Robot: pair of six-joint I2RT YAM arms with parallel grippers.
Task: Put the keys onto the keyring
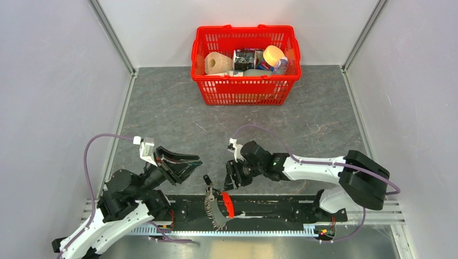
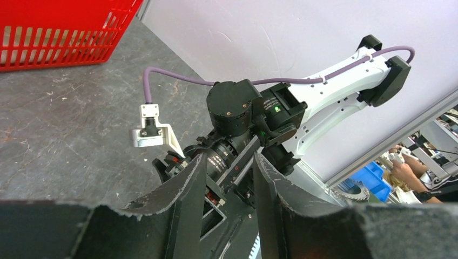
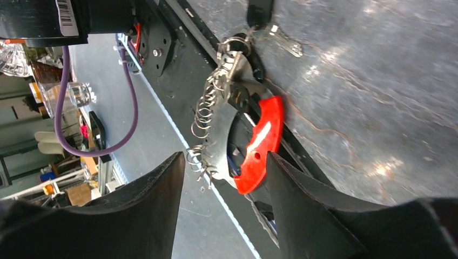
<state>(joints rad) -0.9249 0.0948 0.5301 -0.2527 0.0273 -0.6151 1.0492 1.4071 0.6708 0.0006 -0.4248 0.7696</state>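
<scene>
The keyring lies at the table's near edge, partly on the black base rail, with a curved red strap [image 1: 227,204] and a silvery chain cluster [image 1: 211,209]. In the right wrist view the strap [image 3: 260,141] and cluster [image 3: 211,116] lie between my fingers. The key, black-headed [image 1: 207,178] with a short silvery blade [image 3: 284,42], lies at the cluster's far end; I cannot tell if they are joined. My right gripper [image 1: 230,182] [image 3: 221,164] is open just above the bunch, holding nothing. My left gripper [image 1: 186,164] [image 2: 229,164] is open and empty, to the left, pointing at the right wrist.
A red basket [image 1: 246,89] with a paper roll and several packets stands at the back centre; its corner shows in the left wrist view [image 2: 54,38]. White walls close both sides. The black base rail [image 1: 270,208] runs along the near edge.
</scene>
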